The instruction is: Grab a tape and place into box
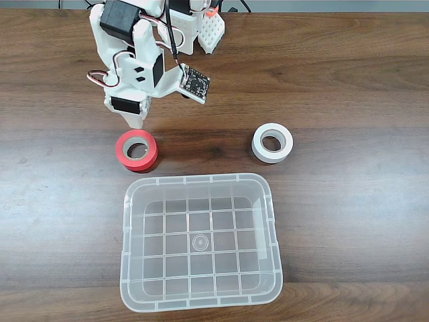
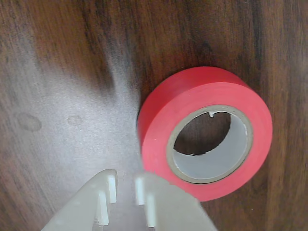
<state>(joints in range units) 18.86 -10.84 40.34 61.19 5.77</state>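
Observation:
The red tape (image 1: 137, 151) lies flat on the wooden table, just beyond the far left corner of the box (image 1: 201, 241). The box is a clear plastic bin with a grid bottom and nothing inside. My gripper (image 1: 137, 121) hovers just behind the tape, pointing down at the table. In the wrist view the tape (image 2: 207, 132) sits to the right of the gripper (image 2: 126, 192). The white fingertips (image 2: 109, 185) stand almost together with a thin slit between them and nothing held; the right one overlaps the roll's near left edge.
A white roll of tape (image 1: 272, 143) lies to the right of the red one, behind the box's far right corner. The arm's white base (image 1: 181, 27) stands at the table's far edge.

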